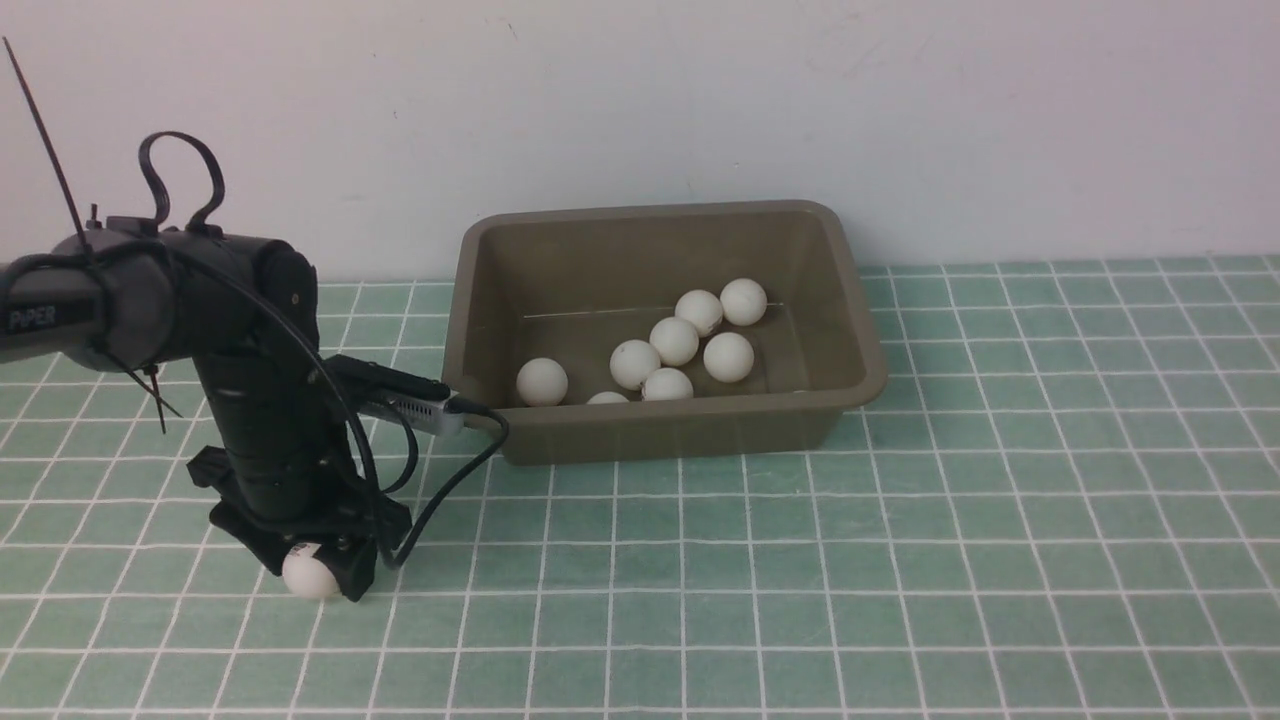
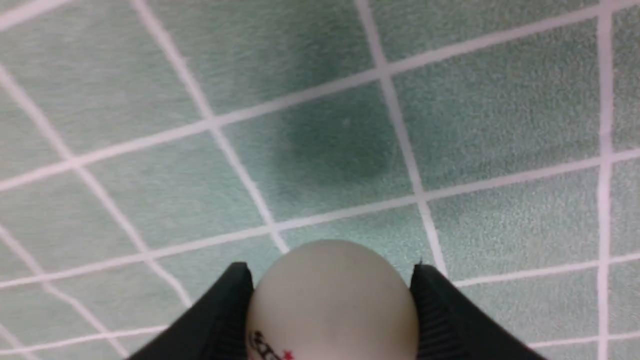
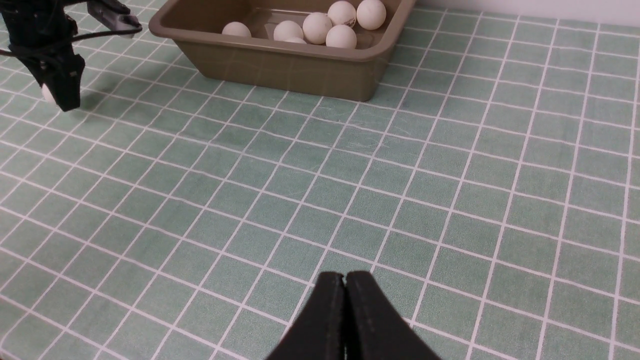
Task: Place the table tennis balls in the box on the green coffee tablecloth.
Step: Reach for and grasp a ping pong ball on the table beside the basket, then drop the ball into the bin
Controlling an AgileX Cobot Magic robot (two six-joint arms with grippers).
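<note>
On the green coffee tablecloth (image 1: 900, 560), to the left of the box (image 1: 850, 300) and nearer to the robot, the left gripper (image 1: 312, 570) stood pointing down with one white ball (image 1: 308, 575) between its two black fingers (image 2: 220, 315). From the left wrist camera, both fingers were touching the sides of this ball (it carried a small black and red print near its lower part), so the gripper was closed on it. Whether the ball rested on the cloth or was slightly lifted could not be told, though its dark shadow lay on the squares just beside it. Inside the box were the other table tennis balls (image 1: 675, 340), eight of them visible in the front view: seven were grouped close together near the middle, some touching one another, and one lay apart near the left wall. The box itself stood at the far side of the cloth, close to the white wall (image 1: 640, 100). The right gripper (image 3: 345, 285) hovered over bare cloth, well apart from the box, and its jaws were pressed together with nothing between them
</note>
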